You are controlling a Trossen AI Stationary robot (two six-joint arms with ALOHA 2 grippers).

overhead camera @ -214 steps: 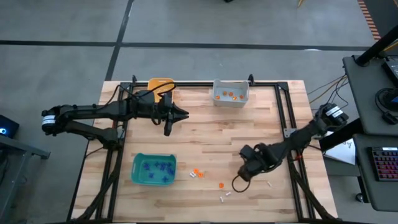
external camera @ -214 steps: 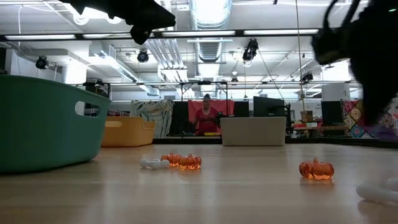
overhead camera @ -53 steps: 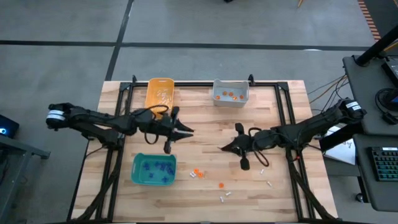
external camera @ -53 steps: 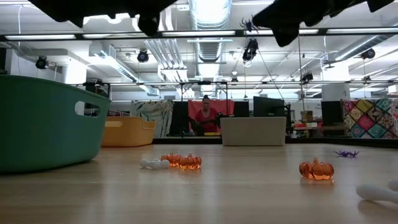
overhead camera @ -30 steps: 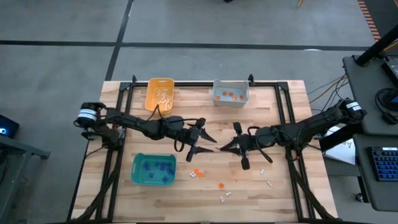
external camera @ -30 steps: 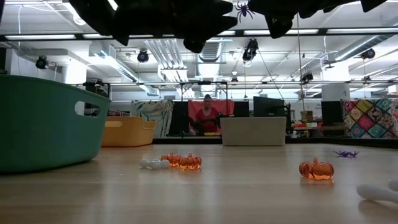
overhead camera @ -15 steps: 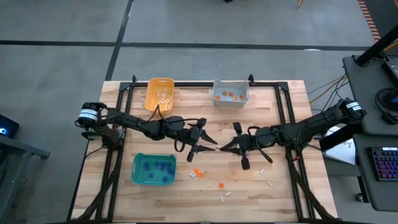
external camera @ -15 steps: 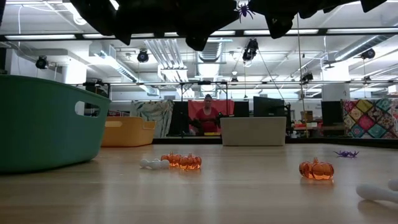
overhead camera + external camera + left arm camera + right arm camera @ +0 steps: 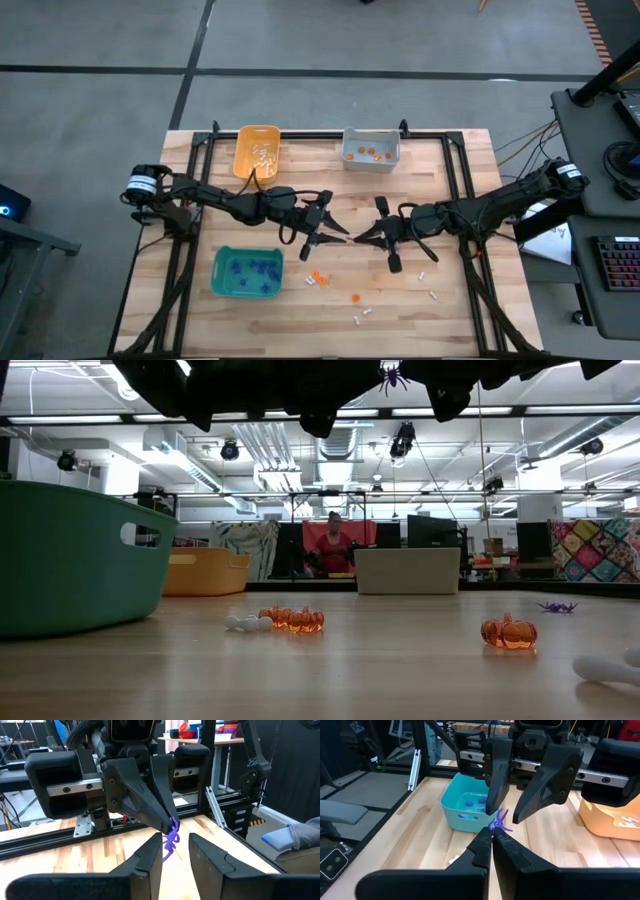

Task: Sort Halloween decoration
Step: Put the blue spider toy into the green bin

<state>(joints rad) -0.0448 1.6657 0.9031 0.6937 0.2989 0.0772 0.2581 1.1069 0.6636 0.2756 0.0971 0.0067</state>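
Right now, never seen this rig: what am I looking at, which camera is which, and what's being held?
Two dark robot arms work over a wooden table. One picture looks straight down, one sits at tabletop level, and one camera rides on each wrist.

On the table are a teal bin with purple pieces inside, an orange-yellow bin with white pieces, and a grey bin with orange pieces. Loose orange pumpkins and small white pieces lie on the bare wood.

Mid-table the two arms meet tip to tip. The right gripper is shut on a purple spider, held up in the air. The left gripper faces it, with a finger on either side of the spider and not yet pinching it. It looks like a handover, probably heading for the teal bin.

A person is visible far behind the table.
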